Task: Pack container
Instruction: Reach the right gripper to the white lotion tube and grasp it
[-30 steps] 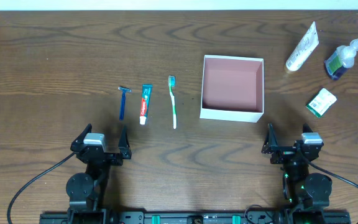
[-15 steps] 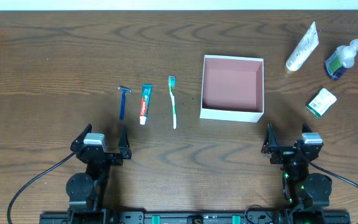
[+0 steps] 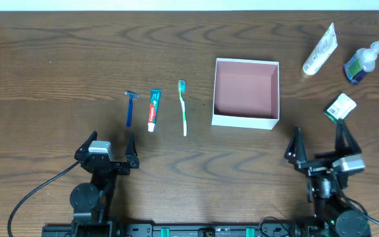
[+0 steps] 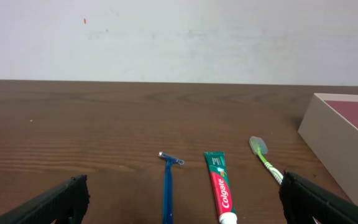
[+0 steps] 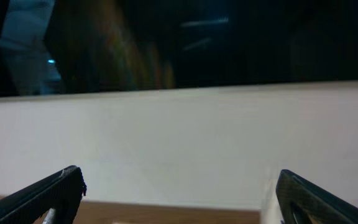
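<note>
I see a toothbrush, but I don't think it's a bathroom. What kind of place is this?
Probably a robot lab workbench. A left gripper and right gripper on robot arms sit at a wooden table, and the toothbrush, toothpaste and razor lie lined up beside an empty container.

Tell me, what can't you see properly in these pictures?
Right wrist view: aimed at the wall, so nothing to pack shows clearly.
Left wrist view: the container is cut off by the right edge.
Overhead: print on the green-and-white carton is too small to read.
</note>
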`<action>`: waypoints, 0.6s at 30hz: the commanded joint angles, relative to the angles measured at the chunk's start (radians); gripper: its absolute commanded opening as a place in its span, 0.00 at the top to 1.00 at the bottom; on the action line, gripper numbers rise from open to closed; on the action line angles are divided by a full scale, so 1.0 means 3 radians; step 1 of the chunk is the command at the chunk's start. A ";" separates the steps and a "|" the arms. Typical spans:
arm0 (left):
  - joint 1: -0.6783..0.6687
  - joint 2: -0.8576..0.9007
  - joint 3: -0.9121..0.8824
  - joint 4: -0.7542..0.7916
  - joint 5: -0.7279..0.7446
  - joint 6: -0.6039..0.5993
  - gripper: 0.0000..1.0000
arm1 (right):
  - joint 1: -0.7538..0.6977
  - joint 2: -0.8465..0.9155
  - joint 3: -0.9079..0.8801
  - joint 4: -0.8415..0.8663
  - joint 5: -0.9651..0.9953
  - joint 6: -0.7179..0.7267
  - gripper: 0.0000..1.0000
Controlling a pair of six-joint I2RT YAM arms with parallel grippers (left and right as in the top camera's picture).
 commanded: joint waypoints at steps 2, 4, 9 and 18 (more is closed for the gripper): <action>0.0011 -0.0022 -0.0060 -0.0109 0.0048 0.0020 0.02 | 0.0036 0.0673 0.0701 -0.0005 0.0186 -0.0575 0.01; 0.0011 -0.0022 -0.0060 -0.0109 0.0047 0.0020 0.02 | 0.0032 0.1256 0.1166 -0.0093 0.0207 -0.0800 0.01; 0.0011 -0.0022 -0.0060 -0.0109 0.0047 0.0020 0.02 | -0.0134 0.2764 0.2825 -0.1354 0.0436 -0.0889 0.01; 0.0011 -0.0022 -0.0060 -0.0109 0.0048 0.0019 0.02 | -0.0491 0.5333 0.6350 -0.4545 -0.0304 -0.0895 0.01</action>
